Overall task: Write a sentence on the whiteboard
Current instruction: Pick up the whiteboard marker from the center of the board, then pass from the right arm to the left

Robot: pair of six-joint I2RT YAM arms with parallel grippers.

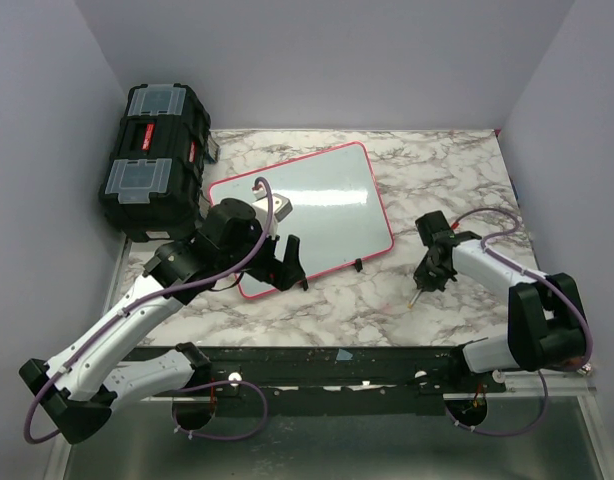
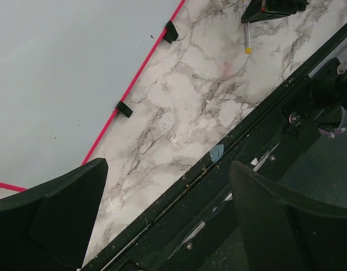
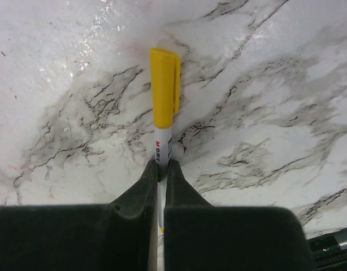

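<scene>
A marble-patterned table [image 1: 437, 170] fills a grey-walled booth, with a black toolbox [image 1: 152, 160] at its far left; the whiteboard [image 1: 327, 200] lies flat and skewed left of centre, pink frame all round, small black clips [image 2: 124, 108] on its near edge, and nothing of the sentence can be made out on it; the step in hand looks like taking up the marker [image 3: 164, 90], which is low at the marble well to the right of the board, yellow cap on; to do it well the grip should sit square on the white barrel and leave the cap free, since I judge it must come off before any stroke; the right gripper [image 3: 160, 166] is pinched closed on that barrel, its arm folded low and pointing down; whether the marker rests on the table I cannot tell; the left gripper [image 1: 287, 268] hangs spread wide, holding nothing, over the board's near left corner, its arm reaching forward.
</scene>
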